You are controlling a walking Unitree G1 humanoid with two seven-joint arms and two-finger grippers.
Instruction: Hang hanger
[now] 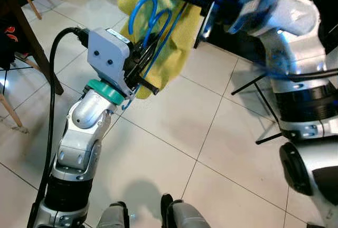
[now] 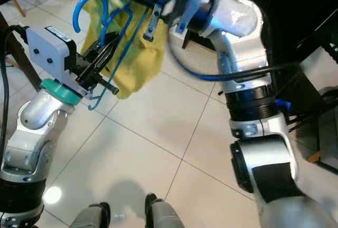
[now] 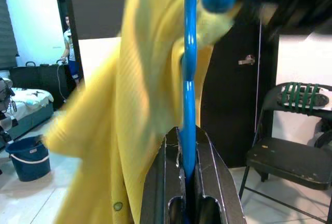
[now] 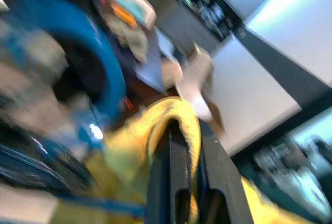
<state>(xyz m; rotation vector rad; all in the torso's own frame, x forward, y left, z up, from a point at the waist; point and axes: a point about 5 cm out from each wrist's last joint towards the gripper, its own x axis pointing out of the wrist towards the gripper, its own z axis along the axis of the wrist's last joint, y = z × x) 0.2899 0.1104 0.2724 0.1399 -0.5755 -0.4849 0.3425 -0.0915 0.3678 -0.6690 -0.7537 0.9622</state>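
The blue plastic hanger point(image 1: 150, 32) with a yellow garment point(image 1: 163, 48) draped on it is up in the air over the tiled floor point(image 1: 174, 149), not yet hung. The left claw point(image 1: 141, 69) clamps the hanger's wire. The right claw point(image 4: 189, 182) pinches yellow cloth. No rail is visible; the right wrist view is heavily blurred.

Glossy beige tile floor point(image 1: 174, 133), dark folding chair point(image 3: 290, 156), blue bucket point(image 3: 30, 156), black door point(image 3: 233, 89).
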